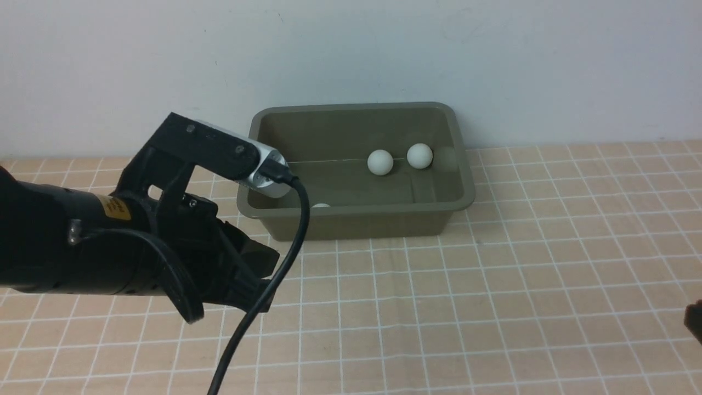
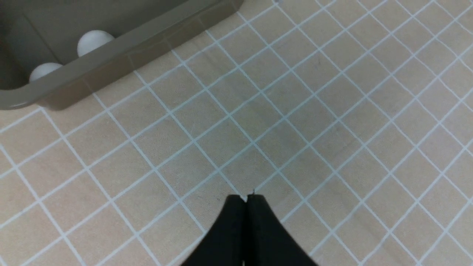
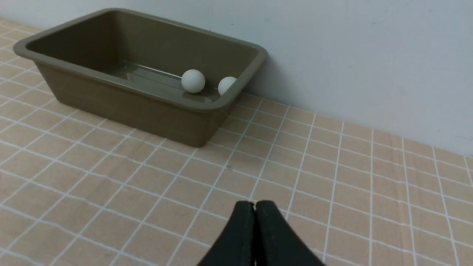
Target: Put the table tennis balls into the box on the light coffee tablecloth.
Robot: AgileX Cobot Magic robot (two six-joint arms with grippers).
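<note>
The olive-green box [image 1: 351, 107] stands on the light coffee tablecloth [image 1: 493, 285] against the wall. Two table tennis balls [image 1: 380, 162] [image 1: 419, 155] lie inside it toward its right end. The top of a third ball [image 1: 321, 206] peeks over the near wall. My left gripper [image 1: 258, 274] hangs in front of the box's left end, shut and empty [image 2: 247, 197], over bare cloth. The left wrist view catches the box's rim [image 2: 111, 59] and two balls [image 2: 94, 40] [image 2: 44, 70]. At the right edge of the front view only a sliver of my right gripper [image 1: 695, 321] shows. It is shut with nothing in it [image 3: 255, 204], and faces the box [image 3: 147, 96] and two balls [image 3: 193, 81] [image 3: 226, 85].
A pale wall [image 1: 351, 49] rises right behind the box. The black cable [image 1: 296, 236] of the left wrist camera loops down in front of the box's left end. Checked cloth covers the whole surface around the box.
</note>
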